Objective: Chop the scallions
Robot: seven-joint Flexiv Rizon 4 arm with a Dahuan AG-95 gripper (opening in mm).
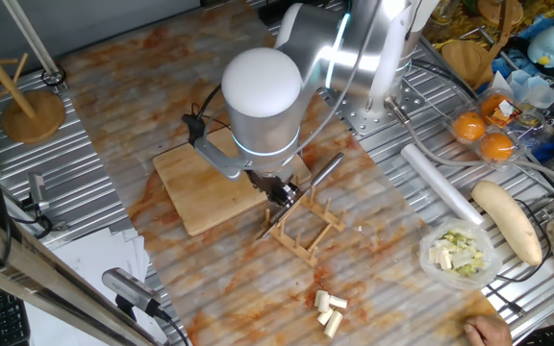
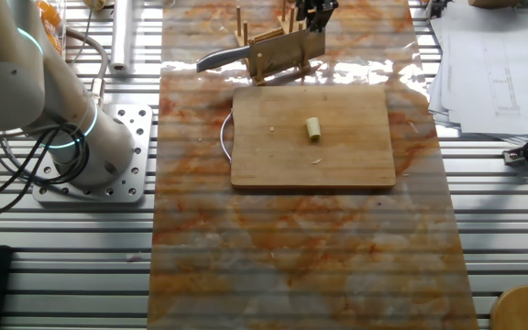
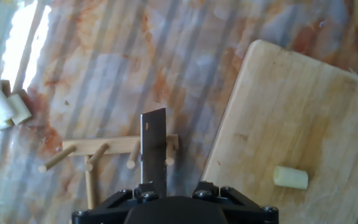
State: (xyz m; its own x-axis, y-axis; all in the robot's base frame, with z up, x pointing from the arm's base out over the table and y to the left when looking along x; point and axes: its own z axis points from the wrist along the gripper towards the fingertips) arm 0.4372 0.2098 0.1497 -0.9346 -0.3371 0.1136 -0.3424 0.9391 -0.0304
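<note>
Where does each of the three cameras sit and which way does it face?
One fixed view: high, in front of the arm, looking down on the cutting board and wooden rack.
The other fixed view: opposite side, facing across the tabletop, with the robot base at the left edge; the scallion stub lies on the board.
Hand view: on the gripper, looking down past the knife.
All share board and rack.

We find no legible text, label, brand, number or sign in any view. The paper sheets (image 2: 493, 55) beside the tabletop (image 2: 301, 257) carry printed lines, too small for us to read.
</note>
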